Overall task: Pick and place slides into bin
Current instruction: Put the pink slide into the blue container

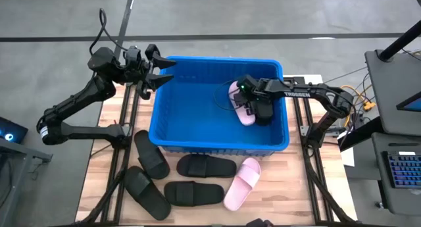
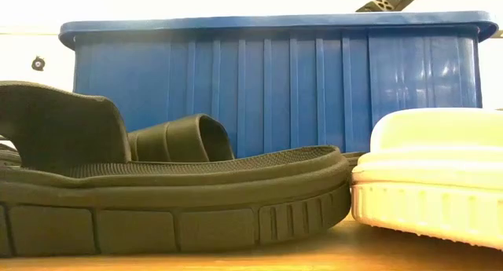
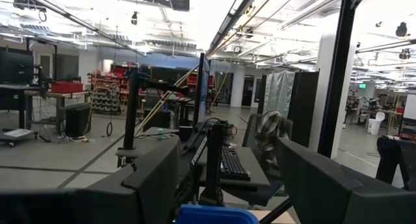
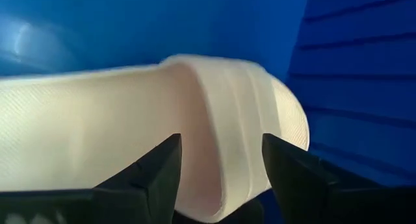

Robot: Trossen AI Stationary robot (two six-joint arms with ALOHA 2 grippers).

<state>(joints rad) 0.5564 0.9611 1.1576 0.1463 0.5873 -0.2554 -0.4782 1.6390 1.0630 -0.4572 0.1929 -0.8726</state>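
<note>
My left tool hangs at the bin's ten o'clock corner, over the rim, its fingers spread apart with nothing between them. From its wrist I see only the room beyond and a sliver of blue rim.

On the worktop at the bin's six o'clock side lie the remaining slides. Four are black: one angled at the seven o'clock corner, one below it, one flat to its right, and one just beside the bin's wall. Right of these lies a pale pink slide, tilted, near the wall at five o'clock. In the low view a black slide and the pink one sit nearly touching in front of the ribbed blue wall.

My right tool is inside the bin, at about three o'clock of its floor. Its fingers straddle the second pink slide, one on each side of the strap. I cannot tell whether they are pressing on it. The slide lies close to the bin's right wall.
</note>
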